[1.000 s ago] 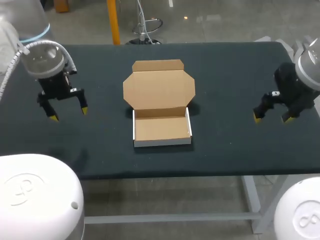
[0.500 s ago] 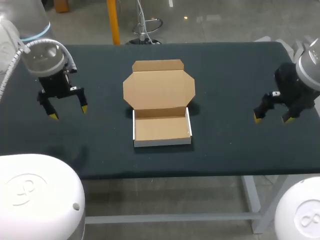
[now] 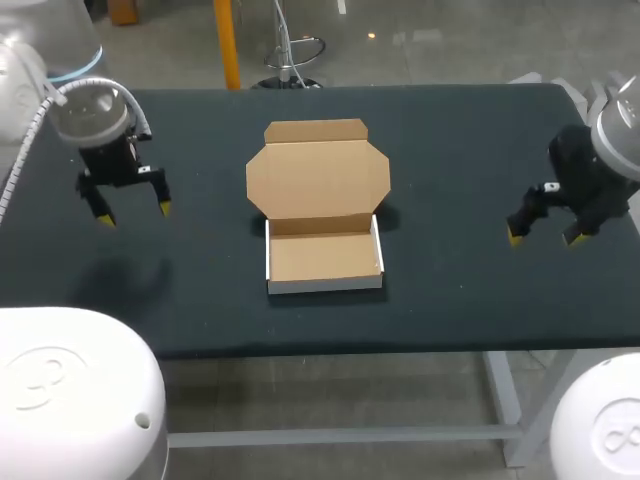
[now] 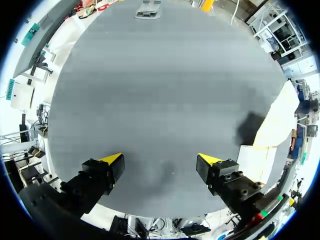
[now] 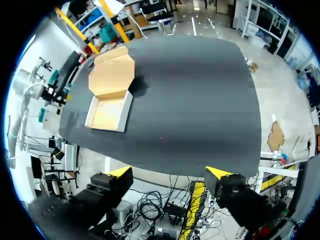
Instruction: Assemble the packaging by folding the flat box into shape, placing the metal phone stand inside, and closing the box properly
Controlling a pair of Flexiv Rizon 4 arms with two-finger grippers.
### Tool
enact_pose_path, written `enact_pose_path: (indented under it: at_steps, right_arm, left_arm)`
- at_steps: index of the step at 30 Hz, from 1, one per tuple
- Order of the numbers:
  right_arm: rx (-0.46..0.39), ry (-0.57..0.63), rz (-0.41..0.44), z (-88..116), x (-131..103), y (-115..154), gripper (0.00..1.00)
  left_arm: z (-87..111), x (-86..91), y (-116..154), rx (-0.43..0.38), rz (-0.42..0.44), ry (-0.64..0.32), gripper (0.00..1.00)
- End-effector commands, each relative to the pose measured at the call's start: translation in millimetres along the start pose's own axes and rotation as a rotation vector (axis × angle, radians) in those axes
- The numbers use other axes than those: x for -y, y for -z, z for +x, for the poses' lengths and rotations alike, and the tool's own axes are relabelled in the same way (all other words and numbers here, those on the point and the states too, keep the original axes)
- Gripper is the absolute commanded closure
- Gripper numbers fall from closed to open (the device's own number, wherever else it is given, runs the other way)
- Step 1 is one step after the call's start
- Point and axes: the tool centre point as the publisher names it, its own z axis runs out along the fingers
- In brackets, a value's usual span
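One box (image 3: 322, 215) lay near the middle of the dark table (image 3: 460, 150), its shallow tray formed with white outer walls and a brown floor; its lid stood tilted up and open on the far side of the tray, with a narrow tuck flap at the lid's far end; the tray's inside showed only bare cardboard.

Two grippers hung over the table, one on each side of the box and well apart from it; dark table surface lay between each of them and the cardboard. The left gripper (image 3: 134, 214) had its two yellow-tipped fingers spread apart, holding nothing; in its wrist view the left gripper (image 4: 160, 162) looked down on plain table (image 4: 160, 75), and the box (image 4: 272, 127) sat out beside one finger, not touching it. The right gripper (image 3: 544, 238) likewise had its fingers apart and held nothing; from its wrist the right gripper (image 5: 170, 175) stood near the table's edge (image 5: 200, 100), with the box (image 5: 111, 87) far ahead across the surface.

By count: one box, two grippers, four yellow tips.
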Motion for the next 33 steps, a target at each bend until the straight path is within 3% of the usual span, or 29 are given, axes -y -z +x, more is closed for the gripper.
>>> enact_pose_path:
  at_steps: [1,7,33]
  right_arm:
    - [0.002,0.0,0.005,0,0,3,0.0]
    - [0.002,0.0,0.005,0,0,3,0.0]
    - [0.002,0.0,0.005,0,0,3,0.0]
  left_arm:
    - [2.4,33.1,-17,0.008,-0.046,-0.009,0.0]
    - [-4.6,67.4,-31,0.011,-0.069,-0.006,0.0]
    - [-20.8,169.8,-60,0.014,-0.082,0.002,0.0]
